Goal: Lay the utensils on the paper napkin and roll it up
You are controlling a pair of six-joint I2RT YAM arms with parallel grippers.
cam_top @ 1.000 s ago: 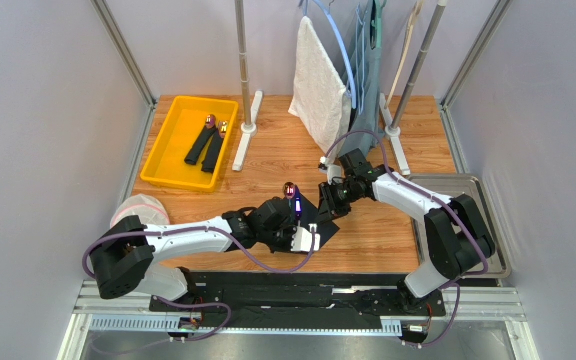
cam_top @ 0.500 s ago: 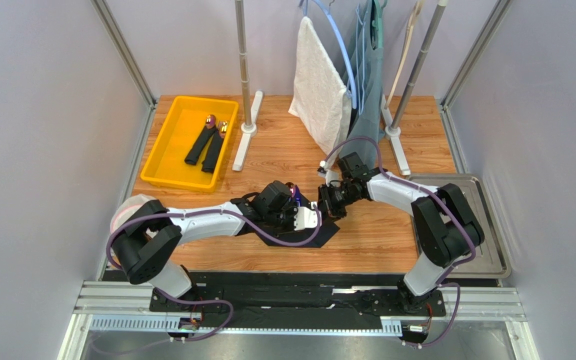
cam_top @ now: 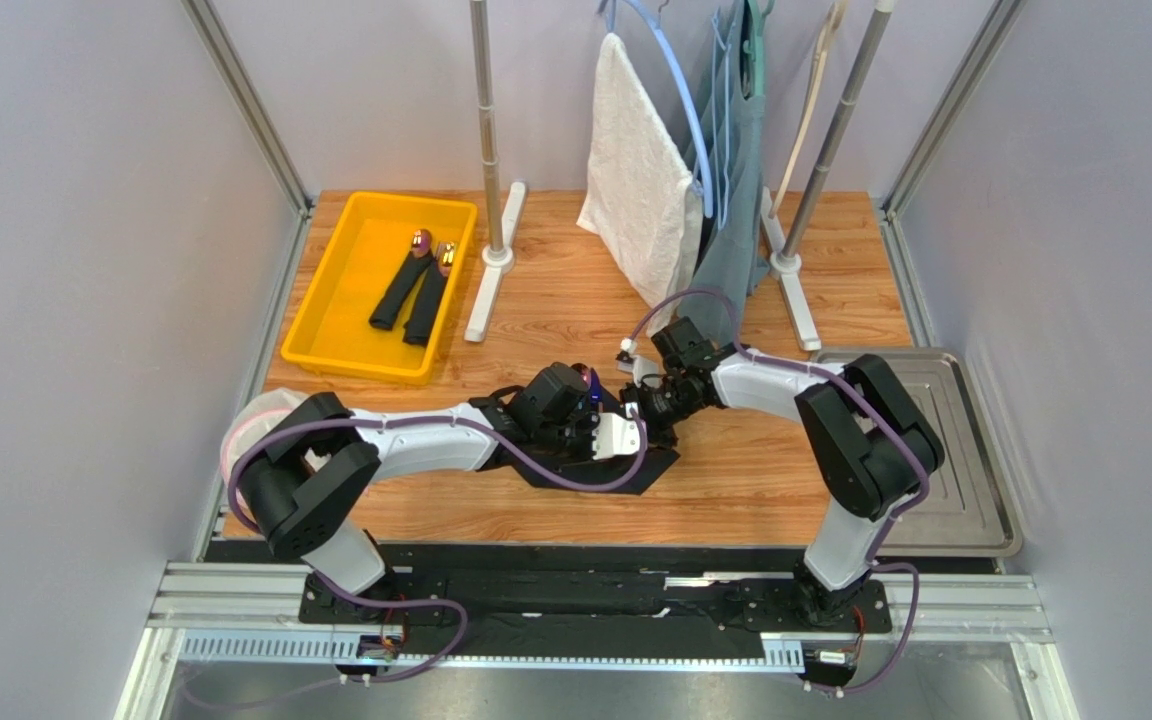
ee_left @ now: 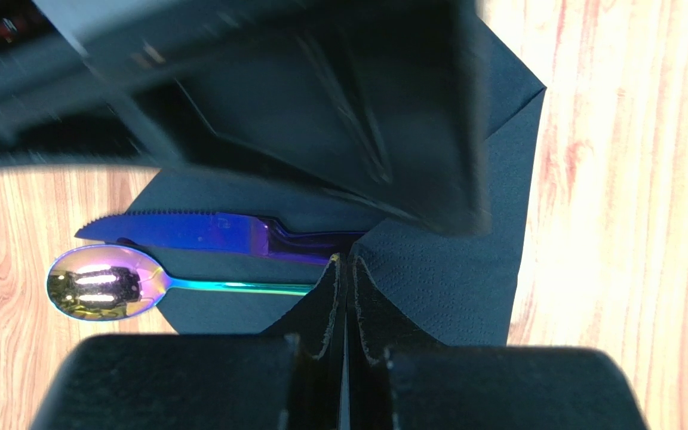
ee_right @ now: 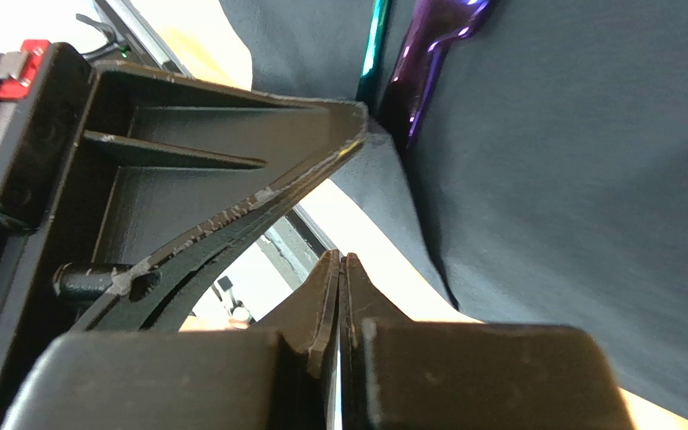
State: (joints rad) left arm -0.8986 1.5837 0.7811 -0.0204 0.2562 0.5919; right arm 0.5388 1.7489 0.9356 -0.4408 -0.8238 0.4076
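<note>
Both claws closed, side by side over the black napkin (ee_left: 464, 296)

On the tabletop (cam_top: 567, 300), the right claw (ee_right: 340, 264), apart from the left claw (ee_left: 348, 269) a second ago, has slid in beside it and shut. The left claw pinches the napkin. Two utensils, a knife (ee_left: 186, 231) and a spoon (ee_left: 101, 284), lie side by side on the napkin. Two cutlery sets rolled in black napkins sit in the yellow bin (cam_top: 330, 323).

I'm driving a lab robot cell. Plain grey walls (cam_top: 71, 225) and aluminium posts (cam_top: 247, 98) box in a wooden tabletop (cam_top: 567, 300), fronted by a metal mounting rail (cam_top: 237, 608).
</note>
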